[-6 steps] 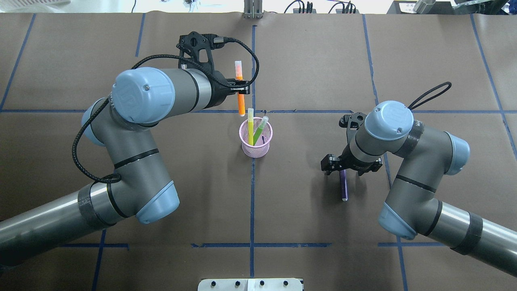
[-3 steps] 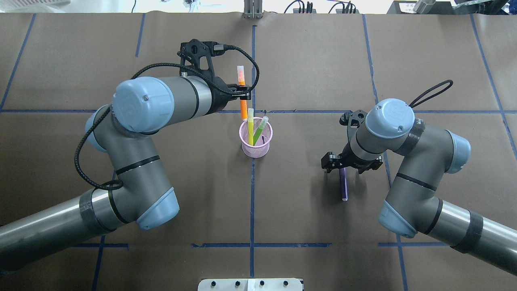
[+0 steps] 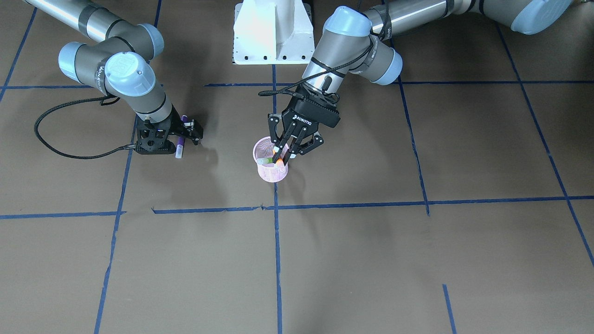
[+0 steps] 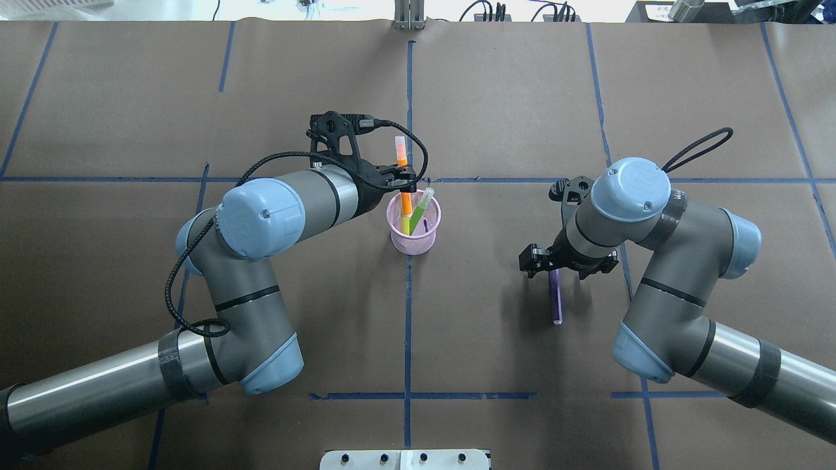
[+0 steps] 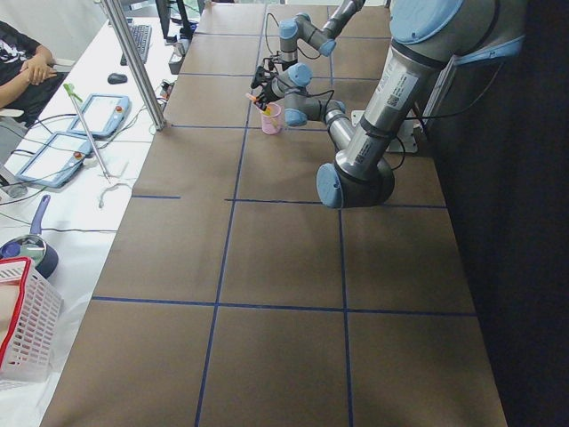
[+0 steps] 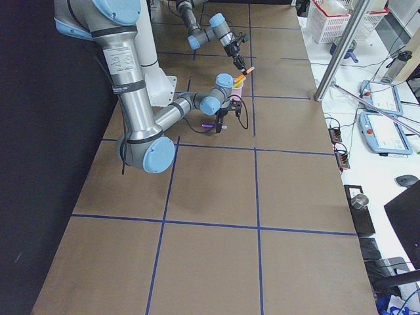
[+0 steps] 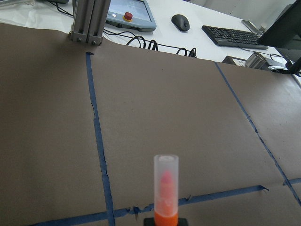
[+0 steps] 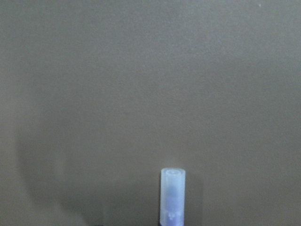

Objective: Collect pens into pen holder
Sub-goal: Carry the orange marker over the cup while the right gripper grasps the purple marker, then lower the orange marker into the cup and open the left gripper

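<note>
The pink mesh pen holder stands mid-table, also in the front view. A green pen and a yellow-green pen lean inside it. My left gripper is shut on the orange pen, held tilted with its lower end inside the holder's rim; its cap shows in the left wrist view. The purple pen lies flat on the table to the right. My right gripper is low over its far end, fingers open on either side. Its cap shows in the right wrist view.
The brown table is marked with blue tape lines. The white robot base plate sits at the near edge and a metal post at the far edge. Cables loop off both wrists. Desks with tablets lie beyond the table.
My left gripper has carried the orange pen toward me and down, from behind the holder to its rim, the pen's lower end now inside. The right gripper and purple pen have barely moved.
</note>
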